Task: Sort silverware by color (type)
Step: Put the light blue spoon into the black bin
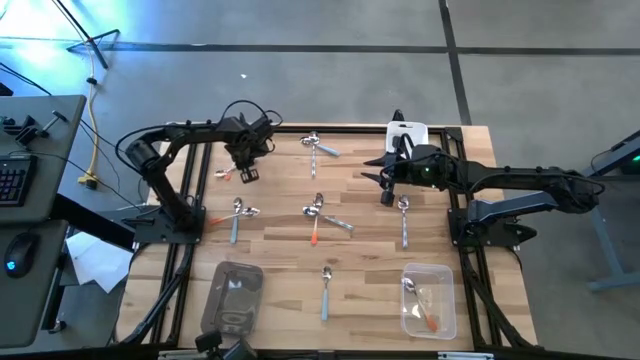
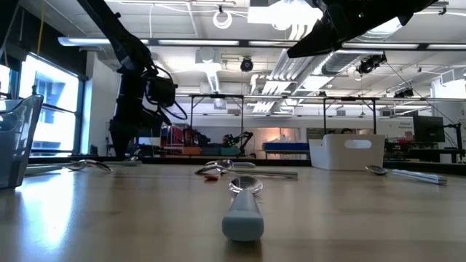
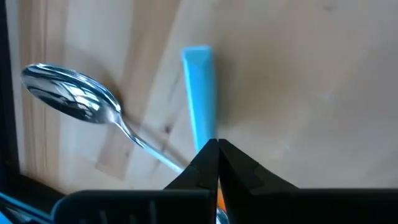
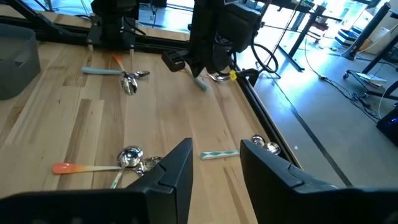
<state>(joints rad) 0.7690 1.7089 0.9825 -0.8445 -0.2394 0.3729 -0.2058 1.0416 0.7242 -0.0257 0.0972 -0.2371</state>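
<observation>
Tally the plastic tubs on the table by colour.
White rectangular plastic tub: 1
Clear rectangular plastic tub: 1
Grey see-through rectangular plastic tub: 1
Total: 3

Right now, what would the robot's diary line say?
left tool: shut, just above blue-handled spoon | right tool: open, above table, holding nothing | silver spoon: lying beside the blue one
</observation>
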